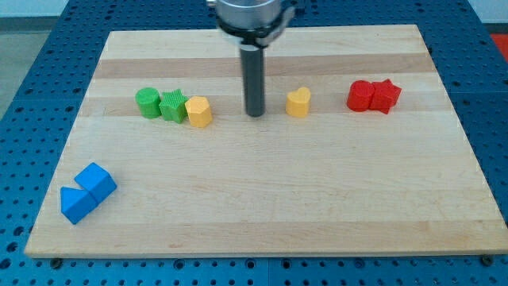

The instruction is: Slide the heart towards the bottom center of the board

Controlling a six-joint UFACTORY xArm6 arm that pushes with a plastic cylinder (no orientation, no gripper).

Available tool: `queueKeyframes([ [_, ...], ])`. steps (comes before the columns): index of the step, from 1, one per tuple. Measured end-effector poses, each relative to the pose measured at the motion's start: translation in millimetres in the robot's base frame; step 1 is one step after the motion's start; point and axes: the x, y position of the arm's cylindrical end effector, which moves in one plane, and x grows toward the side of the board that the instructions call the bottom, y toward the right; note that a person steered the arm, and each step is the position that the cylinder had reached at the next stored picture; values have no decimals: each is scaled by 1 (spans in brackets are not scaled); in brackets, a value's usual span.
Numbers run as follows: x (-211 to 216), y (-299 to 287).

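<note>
My tip [255,114] rests on the desk [262,206] just left of the yellow heart [298,102], apart from it; with no claw fitted, the approach seems unfinished, and next it should circle to the heart's far side and push nearward.

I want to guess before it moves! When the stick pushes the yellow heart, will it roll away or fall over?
Probably neither. The yellow heart looks squat and flat-bottomed, so it should slide, not roll or tip. The wooden board looks smooth, so it likely glides easily. My tip sits to its left in the view; an off-centre push against its lobed outline may spin it.
</note>
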Motion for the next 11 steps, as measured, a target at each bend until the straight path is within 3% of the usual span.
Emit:
queueKeyframes([
  [1,-5,45],
  [4,-42,68],
  [6,-19,133],
  [9,58,78],
  [11,70,19],
])
